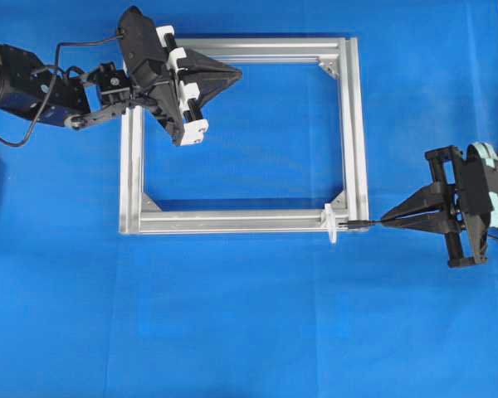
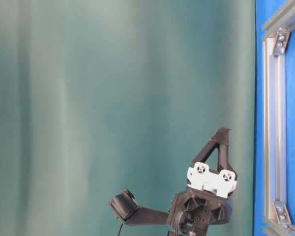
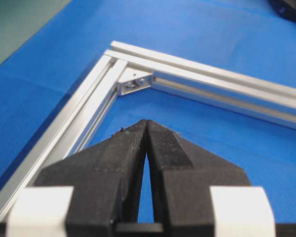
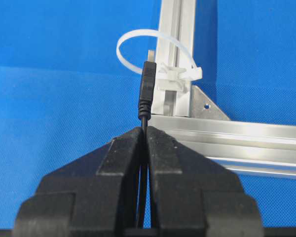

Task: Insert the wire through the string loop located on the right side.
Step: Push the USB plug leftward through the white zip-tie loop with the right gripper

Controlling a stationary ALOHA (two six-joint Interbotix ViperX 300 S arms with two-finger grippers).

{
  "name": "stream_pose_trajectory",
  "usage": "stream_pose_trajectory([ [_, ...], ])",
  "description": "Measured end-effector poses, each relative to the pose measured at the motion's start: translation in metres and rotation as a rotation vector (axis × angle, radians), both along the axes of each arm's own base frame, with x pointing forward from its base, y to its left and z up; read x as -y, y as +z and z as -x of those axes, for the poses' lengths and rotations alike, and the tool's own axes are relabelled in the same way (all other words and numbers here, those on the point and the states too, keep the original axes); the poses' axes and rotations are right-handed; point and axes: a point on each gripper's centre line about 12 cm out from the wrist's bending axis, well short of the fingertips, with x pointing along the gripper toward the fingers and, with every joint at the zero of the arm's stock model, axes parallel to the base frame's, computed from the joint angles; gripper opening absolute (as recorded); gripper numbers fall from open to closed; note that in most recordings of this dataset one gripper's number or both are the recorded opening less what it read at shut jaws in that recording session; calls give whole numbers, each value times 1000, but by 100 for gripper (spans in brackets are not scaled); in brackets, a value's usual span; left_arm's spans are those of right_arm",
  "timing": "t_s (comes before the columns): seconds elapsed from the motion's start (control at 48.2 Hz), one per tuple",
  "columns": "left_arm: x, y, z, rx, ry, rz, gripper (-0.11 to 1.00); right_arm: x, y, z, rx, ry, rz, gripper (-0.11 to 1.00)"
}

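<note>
Already pinched in the right gripper [image 4: 145,132], the wire [image 4: 147,91] reaches the string loop [image 4: 138,39], threading pending.

Around the aluminium frame [image 1: 353,124] the blue mat [image 1: 249,323] lies open, widest along the lower part of the overhead view. Inside the frame most of the mat is bare; only its upper left is covered by the left gripper [image 1: 232,75], jaws pressed together. At the lower right corner the string loop [image 4: 153,52] stands up. The wire [image 4: 147,91] plug, pinched by the right gripper [image 4: 146,129], is just before the loop's opening.
</note>
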Motion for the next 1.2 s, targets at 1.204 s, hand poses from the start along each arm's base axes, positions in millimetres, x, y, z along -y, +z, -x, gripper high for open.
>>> stream_pose_trajectory([
  [1.204,6,5,-3,42,-14,-15,0,-10,-15,-70,12,-30,22,-3],
])
